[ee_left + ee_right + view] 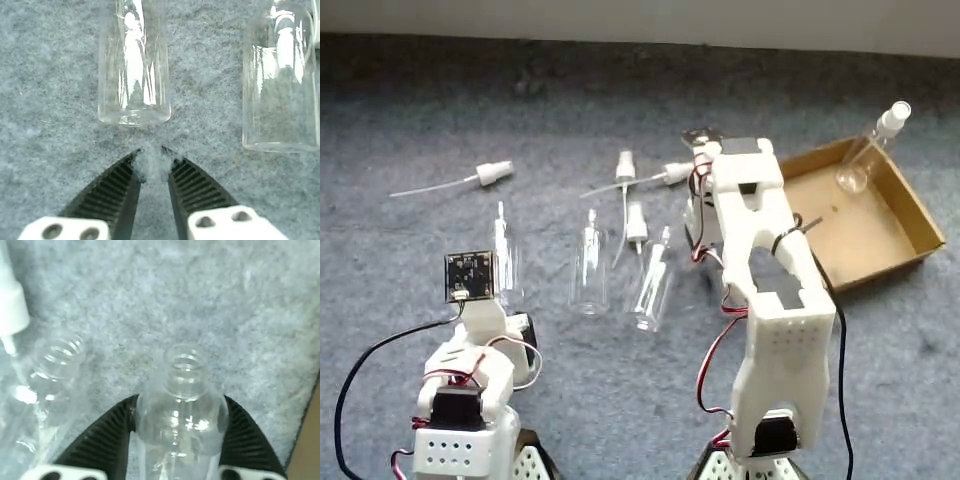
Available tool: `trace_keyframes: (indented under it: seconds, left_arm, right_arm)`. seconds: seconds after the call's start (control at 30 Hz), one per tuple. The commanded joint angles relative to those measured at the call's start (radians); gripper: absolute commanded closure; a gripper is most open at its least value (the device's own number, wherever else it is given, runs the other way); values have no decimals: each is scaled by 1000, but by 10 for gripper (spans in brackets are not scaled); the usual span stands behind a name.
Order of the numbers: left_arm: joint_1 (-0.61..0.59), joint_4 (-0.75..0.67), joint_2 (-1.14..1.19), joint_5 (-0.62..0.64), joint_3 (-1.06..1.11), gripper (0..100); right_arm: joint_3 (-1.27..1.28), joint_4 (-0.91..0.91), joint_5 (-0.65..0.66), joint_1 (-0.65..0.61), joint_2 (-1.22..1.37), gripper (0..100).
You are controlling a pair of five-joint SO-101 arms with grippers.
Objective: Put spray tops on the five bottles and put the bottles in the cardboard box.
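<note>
- Uncapped bottle (181,432) is being straddled at its shoulder by the jaws of the right gripper (180,402), near the cardboard box (855,225). Its threaded neck is being shown free for a top.
- Its clear wall is being judged light, smooth and slippery, perhaps fragile. A moderate squeeze across the body, below the neck, is being advised.
- Left gripper (150,152) is being held just short of the base of a lying bottle (134,60) on the grey carpet (410,110), jaws parted narrowly, nothing between them.
- Spray tops (492,174) are being judged light, their thin tubes bendable, so the white head is being advised as the hold.
- One capped bottle (865,160) is being propped in the box.
</note>
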Motion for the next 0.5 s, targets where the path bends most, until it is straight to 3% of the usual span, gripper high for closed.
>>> trace_keyframes:
  seconds: [0.0,0.47]
  left_arm:
    - [10,-11,-2,-15,21,996]
    - [10,-11,-2,-15,21,996]
  right_arm:
    - [-50,-8,11,12,-19,680]
    - [-64,88,8,-12,-203,644]
